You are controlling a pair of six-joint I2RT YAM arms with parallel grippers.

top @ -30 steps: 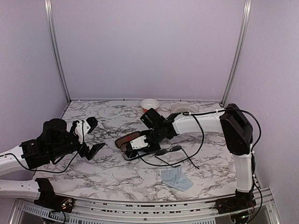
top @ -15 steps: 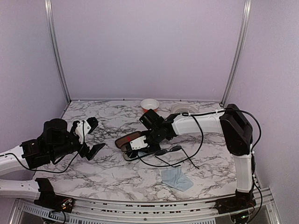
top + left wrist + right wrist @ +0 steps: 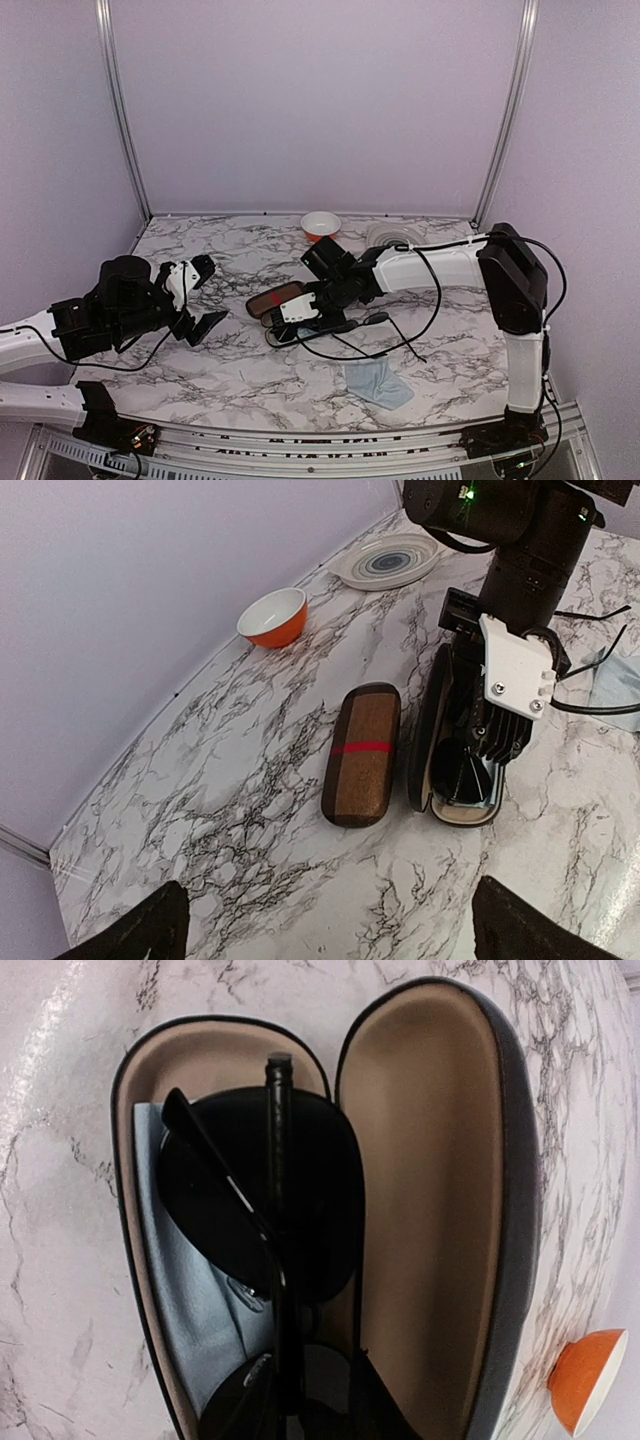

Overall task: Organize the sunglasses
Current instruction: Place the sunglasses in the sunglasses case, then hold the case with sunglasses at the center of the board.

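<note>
The sunglasses point(image 3: 250, 1220) lie in the tray half of the open black case point(image 3: 430, 1160), on top of a pale blue cloth point(image 3: 190, 1310), with my right gripper point(image 3: 478, 760) reaching down into that tray. I cannot tell whether its jaws are pinching the frame or standing loose around it, since the fingertips are lost in the dark at the bottom of my wrist view. My left gripper point(image 3: 205, 295) is spread wide and holds nothing, well off to the left.

The glasses do not look settled flat. One lens sits tilted above the other, and one slim arm runs straight up the middle to the tray's far rim. If I lift away with a finger hooked on the wire, I expect to drag them out. If the lid comes down as they lie, that arm or the raised lens could be pinched.

Only my right wrist view shows the tilt and the cloth beneath. The left wrist view hides most of the glasses behind my gripper, but shows the brown case point(image 3: 362, 750) just beside the black one, apart from it. The top view alone shows both arms.
</note>
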